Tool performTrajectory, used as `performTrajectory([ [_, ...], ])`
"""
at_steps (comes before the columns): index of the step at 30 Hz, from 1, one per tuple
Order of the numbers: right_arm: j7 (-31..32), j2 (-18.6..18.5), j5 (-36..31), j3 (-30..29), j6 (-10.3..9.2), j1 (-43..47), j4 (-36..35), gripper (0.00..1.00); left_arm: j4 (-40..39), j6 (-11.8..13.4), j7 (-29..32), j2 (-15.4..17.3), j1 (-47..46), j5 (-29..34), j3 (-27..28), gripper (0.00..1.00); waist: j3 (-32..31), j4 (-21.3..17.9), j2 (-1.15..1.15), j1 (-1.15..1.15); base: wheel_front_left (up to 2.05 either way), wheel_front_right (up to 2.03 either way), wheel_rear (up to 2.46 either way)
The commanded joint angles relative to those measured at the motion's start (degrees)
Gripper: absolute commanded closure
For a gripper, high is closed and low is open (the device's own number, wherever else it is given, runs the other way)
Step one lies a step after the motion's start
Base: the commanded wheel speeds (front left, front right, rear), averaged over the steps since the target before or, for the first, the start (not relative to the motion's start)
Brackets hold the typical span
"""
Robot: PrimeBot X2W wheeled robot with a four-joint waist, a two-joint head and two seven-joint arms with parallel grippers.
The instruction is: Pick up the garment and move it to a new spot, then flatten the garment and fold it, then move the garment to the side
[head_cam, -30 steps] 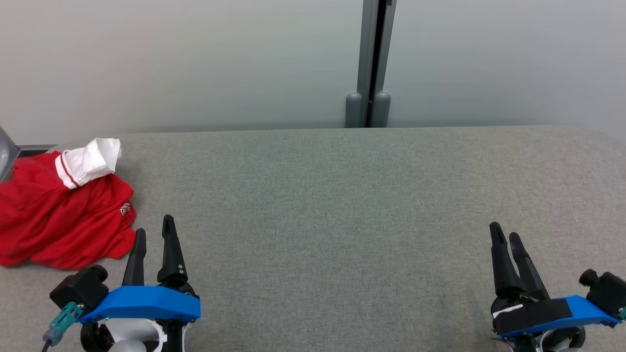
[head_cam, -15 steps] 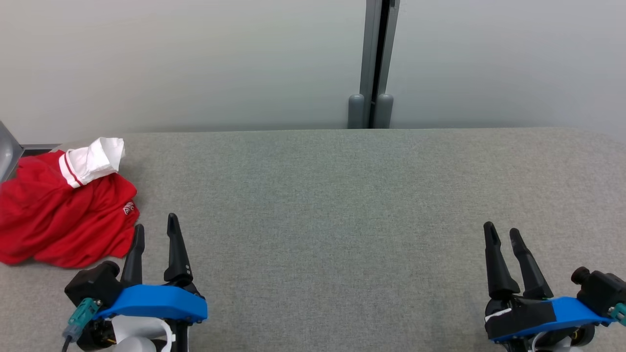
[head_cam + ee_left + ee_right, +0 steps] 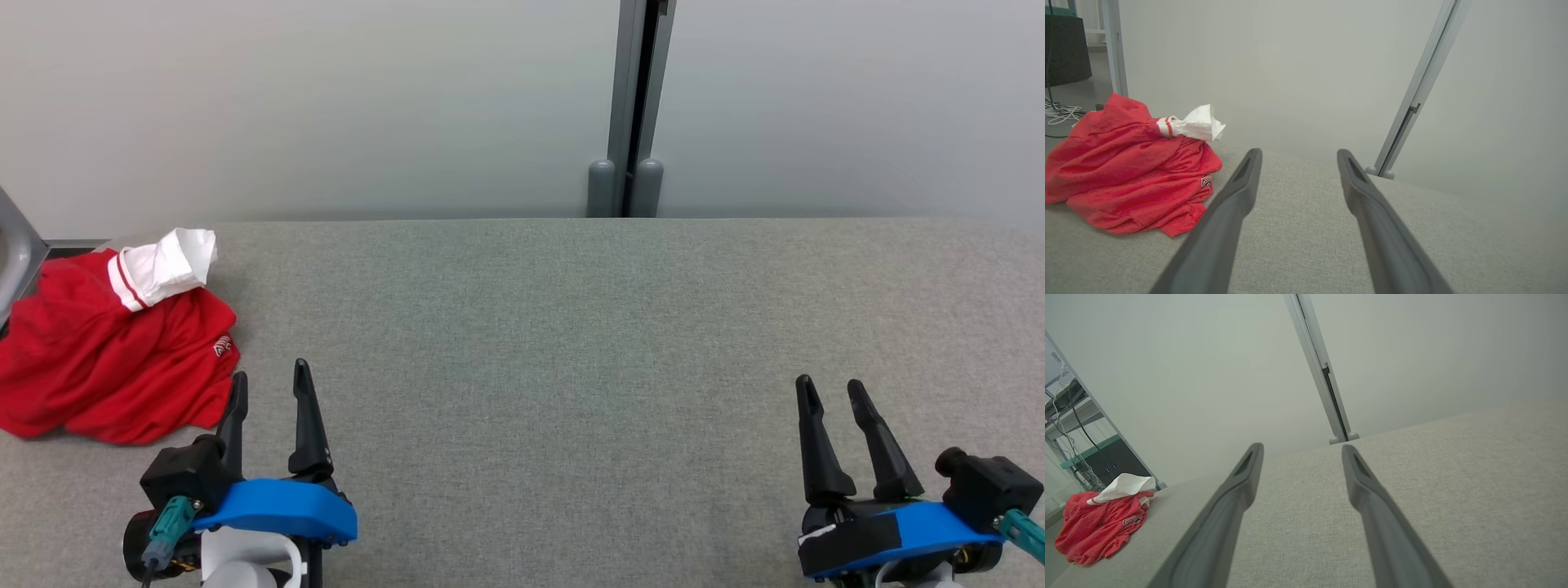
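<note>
The garment, red with one white cuff, lies crumpled at the far left edge of the table, with nothing touching it. Just to its right and a little nearer, the left gripper hovers with its fingers spread apart and nothing between them. This arm looks best placed for the pick. I would swing it left over the heap, come down on a thick fold near the middle (not the loose cuff, which may simply unroll), and close firmly before lifting. The bare middle of the table looks a fair new spot. At the near right, the right gripper is likewise spread and empty, well apart from the garment.
</note>
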Motion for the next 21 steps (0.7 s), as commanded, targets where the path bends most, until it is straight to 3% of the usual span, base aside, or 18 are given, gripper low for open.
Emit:
performTrajectory([
  [1, -0.5, -0.4, -1.1, 0.1, 0.12, 0.5, -0.2, 0.0, -0.1, 0.3, -0.5, 0.3, -1.1, 1.2, -0.1, 0.0, 0.0, 0.0, 0.0, 0.0, 0.0, 0.0, 0.0],
  [21, -2.8, -0.5, -11.0, 0.3, 0.15, 0.8, 0.9, 0.0, 3.2, 1.1, -2.9, 0.4, -1.4, 9.1, 0.0, 0.0, -0.1, 0.5, 0.0, 0.0, 0.0, 0.0, 0.0],
])
